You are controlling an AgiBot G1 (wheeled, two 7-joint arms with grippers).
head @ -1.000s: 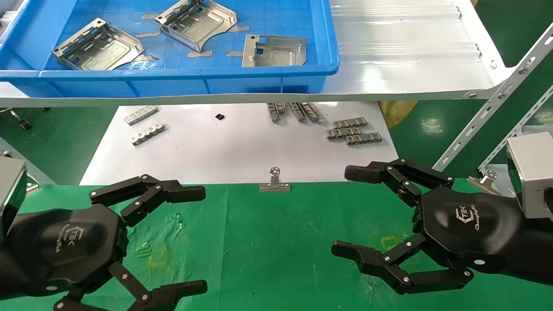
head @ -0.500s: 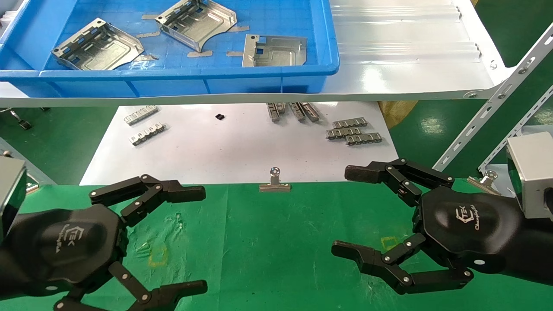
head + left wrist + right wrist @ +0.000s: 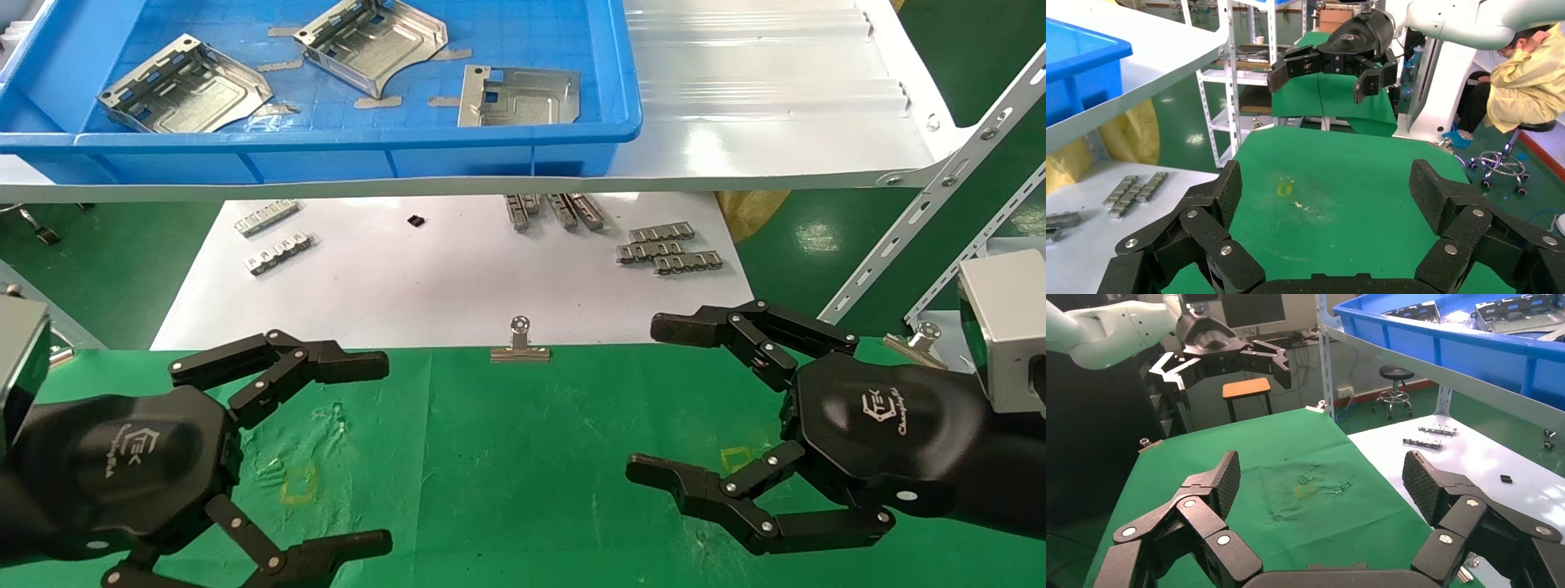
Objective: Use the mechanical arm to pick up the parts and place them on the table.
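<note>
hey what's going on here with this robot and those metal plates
Nothing has been picked up yet. Both hands, the left hand and the right hand, hover open and empty over the green table. Three silver parts lie in the blue bin on the white shelf beyond them. Small toothed strips sit on a white sheet below.

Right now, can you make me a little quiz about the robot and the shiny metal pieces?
1. How many parts lie in the blue bin?
2. True or false: the right gripper holds a part.
3. What clamps the green table cloth at its far edge: A) tape, B) a clip, C) a screw?

Key: 1. Three. 2. False: both it and the left gripper are open and empty. 3. B.
</note>
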